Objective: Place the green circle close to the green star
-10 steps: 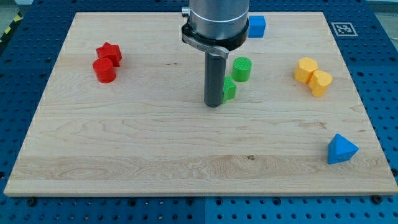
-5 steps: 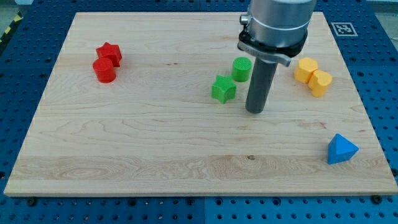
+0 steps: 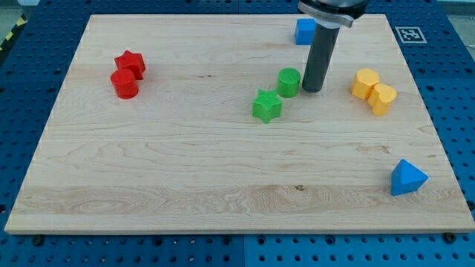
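Pale wooden table on a blue perforated base. Dark rod end effector, no jaws to open or close, nothing held; my tip down on the wood just to the view's right of the green circle, very close, contact not certain. Green star just below-left of the circle, nearly touching. Elsewhere: red star against red cylinder at left, blue cube at top, two yellow blocks at right, blue triangle at lower right.
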`<act>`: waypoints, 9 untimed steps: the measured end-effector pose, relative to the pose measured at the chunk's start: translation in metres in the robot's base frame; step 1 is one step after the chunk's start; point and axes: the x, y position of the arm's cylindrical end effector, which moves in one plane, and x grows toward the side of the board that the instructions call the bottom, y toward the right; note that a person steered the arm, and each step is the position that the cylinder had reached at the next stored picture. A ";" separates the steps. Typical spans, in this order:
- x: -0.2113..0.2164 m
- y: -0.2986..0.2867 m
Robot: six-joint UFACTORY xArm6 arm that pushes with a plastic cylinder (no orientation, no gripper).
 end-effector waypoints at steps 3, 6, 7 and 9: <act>-0.013 0.000; -0.007 -0.017; -0.005 -0.039; -0.003 -0.063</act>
